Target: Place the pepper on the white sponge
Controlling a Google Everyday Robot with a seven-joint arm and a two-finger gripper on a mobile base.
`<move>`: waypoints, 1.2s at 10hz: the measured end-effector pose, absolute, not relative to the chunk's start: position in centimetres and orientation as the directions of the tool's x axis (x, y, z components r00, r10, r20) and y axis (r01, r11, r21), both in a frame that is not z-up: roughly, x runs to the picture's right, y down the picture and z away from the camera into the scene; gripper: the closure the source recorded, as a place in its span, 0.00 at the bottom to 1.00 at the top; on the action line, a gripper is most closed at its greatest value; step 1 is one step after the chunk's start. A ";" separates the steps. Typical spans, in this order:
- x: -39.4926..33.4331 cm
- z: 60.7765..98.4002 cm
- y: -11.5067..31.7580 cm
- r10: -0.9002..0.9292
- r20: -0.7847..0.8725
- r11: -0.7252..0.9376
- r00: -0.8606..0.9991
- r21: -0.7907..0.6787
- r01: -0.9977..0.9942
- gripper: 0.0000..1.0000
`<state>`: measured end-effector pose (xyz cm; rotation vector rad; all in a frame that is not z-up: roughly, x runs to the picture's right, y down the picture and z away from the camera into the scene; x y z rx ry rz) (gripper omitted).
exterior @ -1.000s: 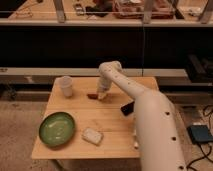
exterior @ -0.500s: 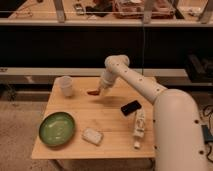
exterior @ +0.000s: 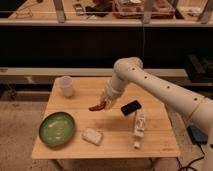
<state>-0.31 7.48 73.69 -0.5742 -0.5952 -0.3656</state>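
Note:
The small dark reddish pepper (exterior: 96, 107) hangs in my gripper (exterior: 103, 102), lifted a little above the middle of the wooden table (exterior: 155, 140). The gripper is shut on the pepper's right end. The white sponge (exterior: 92, 135) lies flat on the table near the front, below and slightly left of the pepper, to the right of the green plate. Gripper and sponge are apart.
A green plate (exterior: 57, 128) sits at the front left. A white cup (exterior: 65, 85) stands at the back left. A black phone-like object (exterior: 130, 107) and a long white bottle (exterior: 138, 127) lie right of the gripper. A dark shelf runs behind the table.
The arm has lifted the pepper off the table's back middle and carried it forward toward the sponge side.

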 end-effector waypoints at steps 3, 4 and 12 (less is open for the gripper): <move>-1.0 71.9 8.4 -0.177 0.649 0.774 0.740 -0.372 0.511 1.00; -1.1 71.9 8.3 -0.178 0.650 0.774 0.739 -0.371 0.513 1.00; -3.7 72.3 11.9 -0.182 0.684 0.756 0.707 -0.362 0.545 1.00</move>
